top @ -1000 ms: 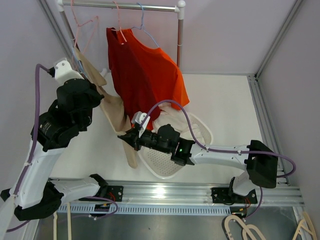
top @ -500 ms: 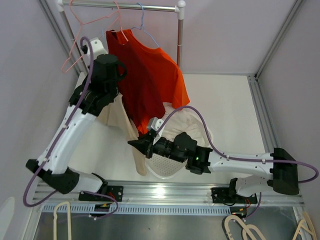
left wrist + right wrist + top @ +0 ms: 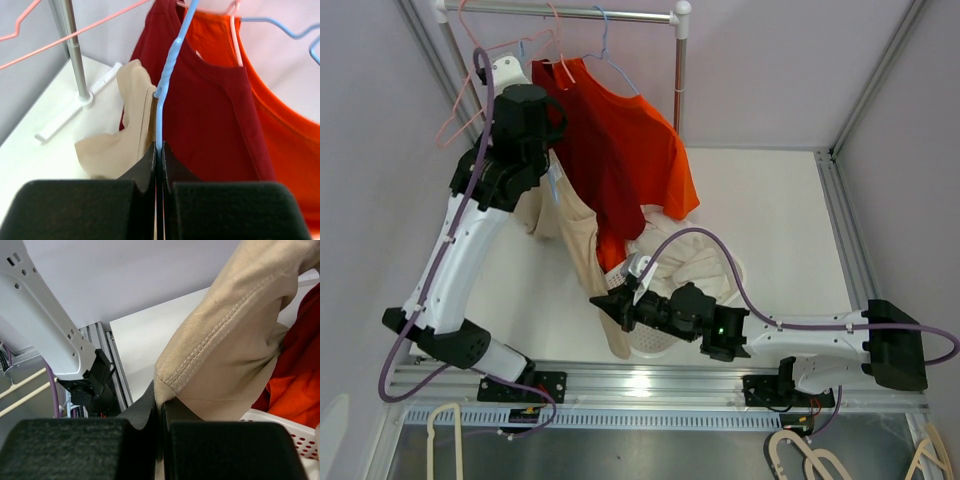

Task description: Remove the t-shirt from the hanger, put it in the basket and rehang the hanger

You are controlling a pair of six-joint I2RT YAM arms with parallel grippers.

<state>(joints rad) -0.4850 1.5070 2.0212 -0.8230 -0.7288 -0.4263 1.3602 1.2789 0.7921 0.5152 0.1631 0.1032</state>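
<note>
A beige t-shirt (image 3: 582,240) hangs stretched between my two grippers. Its collar end (image 3: 132,130) still clings to a blue hanger (image 3: 167,75). My left gripper (image 3: 159,147) is shut on that hanger's wire, raised high near the rail (image 3: 552,172). The shirt's lower hem (image 3: 235,340) is pinched in my right gripper (image 3: 162,402), which is shut on it low over the basket's near-left side (image 3: 603,303). The cloth runs diagonally from upper left down to the lower middle.
A dark red shirt (image 3: 605,140) and an orange shirt (image 3: 672,165) hang on the rail (image 3: 570,12) right beside the left gripper. An empty pink hanger (image 3: 460,110) swings at the left. A white basket (image 3: 655,340) holds pale clothes. The rack's upright pole (image 3: 75,55) is close.
My left arm has swung up and back toward the rail with the blue hanger. My right gripper has drawn the beige hem toward the near edge, pulling the shirt taut.
</note>
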